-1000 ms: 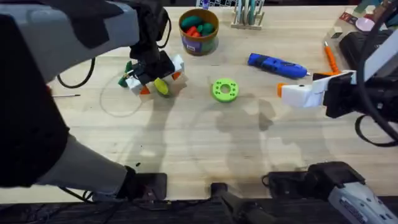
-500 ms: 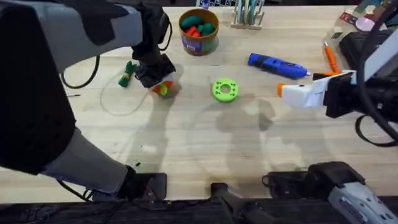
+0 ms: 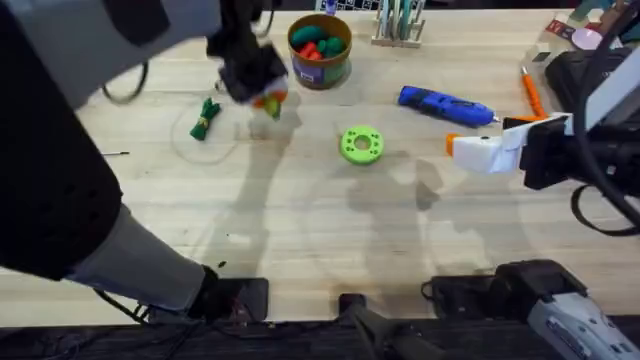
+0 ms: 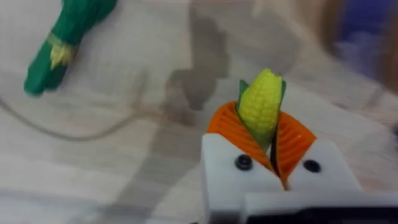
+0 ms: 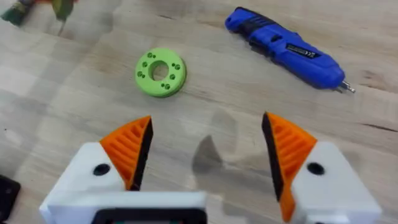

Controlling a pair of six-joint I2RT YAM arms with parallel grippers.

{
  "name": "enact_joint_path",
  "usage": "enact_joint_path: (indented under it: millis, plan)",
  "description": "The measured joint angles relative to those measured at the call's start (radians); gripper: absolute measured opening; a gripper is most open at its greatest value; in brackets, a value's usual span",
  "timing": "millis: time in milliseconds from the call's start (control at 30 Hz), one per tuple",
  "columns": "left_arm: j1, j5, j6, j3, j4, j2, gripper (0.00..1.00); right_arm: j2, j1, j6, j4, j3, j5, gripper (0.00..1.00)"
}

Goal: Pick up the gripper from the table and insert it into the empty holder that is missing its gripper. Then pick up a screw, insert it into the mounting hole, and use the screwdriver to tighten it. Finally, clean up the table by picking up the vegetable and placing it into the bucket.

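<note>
Bare wood across the desk's (image 3: 330,250) middle and near edge, green disc (image 3: 362,144) mid-desk, screwdriver (image 3: 446,106) and bucket (image 3: 319,48) crowding the far edge.

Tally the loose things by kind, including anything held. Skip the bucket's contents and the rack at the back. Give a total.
Toy vegetables: 2 (corn in the left tool, green vegetable lying loose)
Screwdriver: 1
Orange-handled implement: 1
Green disc: 1
Bucket: 1
Total: 6, not counting the thin dark rod at the left or the black case and small things around it at the far right
</note>
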Motion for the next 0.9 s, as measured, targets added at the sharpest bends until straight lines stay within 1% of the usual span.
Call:
enact_joint_path:
  millis: [133, 200, 267, 400, 533, 700, 800, 900]
  plan:
    - [0.000, 0.031, 0.113, 0.144, 0.000, 0.000, 0.029, 0.000, 0.000, 0.000, 0.000, 0.000, 0.000, 0.985]
    - [0.000, 0.043, 0.150, 0.196, 0.006, -0.004, 0.029, 0.000, 0.000, 0.000, 0.000, 0.000, 0.000, 0.985]
    - [0.000, 0.051, 0.175, 0.225, 0.036, -0.014, 0.029, 0.000, 0.000, 0.000, 0.000, 0.000, 0.000, 0.985]
    - [-0.008, 0.051, 0.212, 0.239, 0.123, -0.027, 0.029, 0.000, 0.000, 0.000, 0.000, 0.000, 0.000, 0.985]
    - [-0.032, 0.052, 0.238, 0.239, 0.212, -0.022, 0.029, 0.000, 0.000, 0.000, 0.000, 0.000, 0.000, 0.984]
    - [-0.059, 0.053, 0.254, 0.239, 0.325, 0.004, 0.029, 0.000, 0.000, 0.000, 0.000, 0.000, 0.000, 0.985]
    - [-0.060, 0.055, 0.257, 0.239, 0.373, 0.036, 0.029, 0.000, 0.000, 0.000, 0.000, 0.000, 0.000, 0.985]
    - [-0.059, 0.055, 0.257, 0.239, 0.397, 0.073, 0.029, 0.000, 0.000, 0.000, 0.000, 0.000, 0.000, 0.985]
